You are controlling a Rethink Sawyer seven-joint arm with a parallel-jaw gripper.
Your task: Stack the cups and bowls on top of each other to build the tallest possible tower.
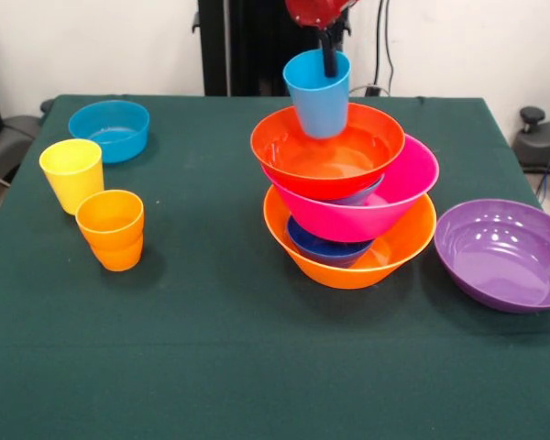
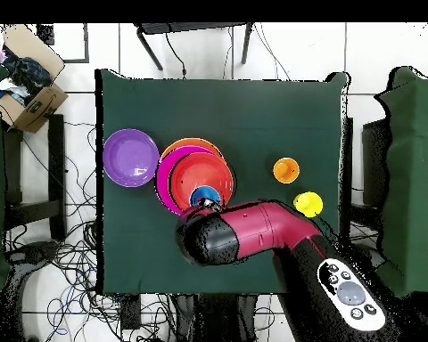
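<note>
Standing at the near side of the table (image 1: pixel 211 367), I saw only bare green cloth closest to me. A little farther in, on the left, the orange cup (image 1: pixel 111 229) stood upright, with the yellow cup (image 1: pixel 71 174) just behind it and slightly to its left, close but seemingly not touching. Off to the right, the wide purple bowl (image 1: pixel 504 254) sat by itself near the table's edge, tipped a little, just beside the pile.

Between them rose the tower (image 1: pixel 348 197). Its base was the large orange bowl (image 1: pixel 350 257), and a small dark blue bowl (image 1: pixel 330 249) lay inside it. On that rested the large pink bowl (image 1: pixel 390 206), tilted, with a sliver of another bluish bowl showing within; I could not tell which one. The wide red-orange bowl (image 1: pixel 327 151) sat on top, and the light blue cup (image 1: pixel 318 92) was over the back part of it.

The gripper (image 1: pixel 329 55) came down from above with one dark finger inside that cup; I could not tell whether it was spread or pinching the cup's wall. From overhead, the arm (image 2: pixel 253 233) covered that side of the pile.

Farthest back on the left, a shallow light blue bowl (image 1: pixel 110 129) sat alone, well apart from the tower.
</note>
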